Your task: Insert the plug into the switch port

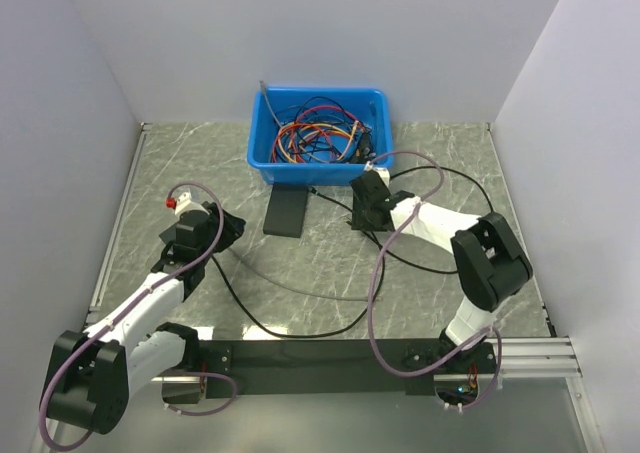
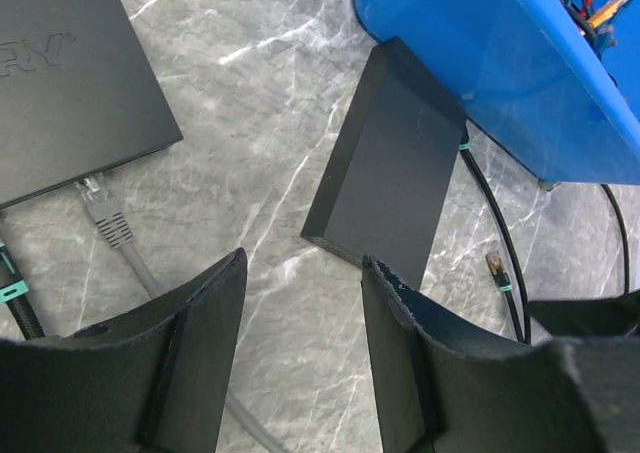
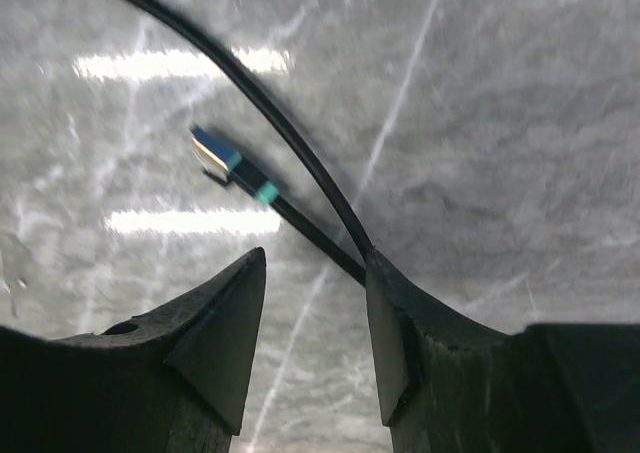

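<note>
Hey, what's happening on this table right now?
Two robot arms are working toward putting a plug into a port. The right gripper hangs open over the loose teal-banded plug, not gripping it. The left gripper is open and empty, facing the black box beside the blue bin. That plug is not in any port yet.

Blue bin [image 1: 310, 171] is sitting at the back of the grey marble table [image 1: 180, 163], with a messy tangle of coloured wires [image 1: 320, 138] piling up inside it. A plain black block [image 1: 284, 213] is lying flat just in front of the bin. White walls [image 1: 330, 33] are boxing in the whole setup.
</note>
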Available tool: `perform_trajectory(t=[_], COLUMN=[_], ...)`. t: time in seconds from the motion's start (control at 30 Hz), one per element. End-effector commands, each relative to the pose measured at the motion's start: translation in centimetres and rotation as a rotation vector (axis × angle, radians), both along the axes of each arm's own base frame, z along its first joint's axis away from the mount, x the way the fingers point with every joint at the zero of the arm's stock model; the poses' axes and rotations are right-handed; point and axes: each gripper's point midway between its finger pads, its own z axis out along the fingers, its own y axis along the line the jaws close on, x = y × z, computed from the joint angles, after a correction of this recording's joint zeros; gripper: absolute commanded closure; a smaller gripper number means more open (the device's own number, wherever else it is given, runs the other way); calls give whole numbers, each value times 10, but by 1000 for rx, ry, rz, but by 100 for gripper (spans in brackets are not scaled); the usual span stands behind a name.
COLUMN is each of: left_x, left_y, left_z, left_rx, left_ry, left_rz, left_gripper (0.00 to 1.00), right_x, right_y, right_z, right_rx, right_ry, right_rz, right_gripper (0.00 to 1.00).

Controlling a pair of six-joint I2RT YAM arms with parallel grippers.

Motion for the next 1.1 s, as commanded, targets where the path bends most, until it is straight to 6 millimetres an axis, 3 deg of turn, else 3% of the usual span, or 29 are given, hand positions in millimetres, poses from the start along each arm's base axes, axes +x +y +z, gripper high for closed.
perform_trajectory(t=[0.0,0.17,0.4,0.5,0.6,0.63,0.73,0.87,0.9,1.07], left_x=[1,0,-1,0,-1,-1,-1,0,-1,-6], left_y=[2,2,4,1,1,0,-2,-4,-5,-8], left_z=[3,-2,-6,-8,-9,-9,-7,-1,-1,9], left_rx=[12,20,30,25,23,18,16,24,24,10], left_ry=[-23,-8,-4,2,6,3,-1,-4,-1,-29], left_rz=[6,4,7,-2,-6,-6,-17,-35,-44,-67], left_gripper=[44,44,44,45,45,45,44,45,45,44], right_x=[27,47,53,53,50,50,47,32,21,-28], right_y=[2,1,1,1,0,0,-3,-17,-26,-48], right_z=[9,2,-22,-32,-41,-41,-27,11,25,51], right_rx=[-11,-47,-72,-86,-99,-102,-86,-11,17,156], right_ry=[-55,-40,6,25,42,46,9,-92,-131,-198], right_rz=[-35,-48,-53,-50,-44,-42,-49,-123,-145,-244], right_gripper=[48,51,57,68,87,99,100,100,100,100])
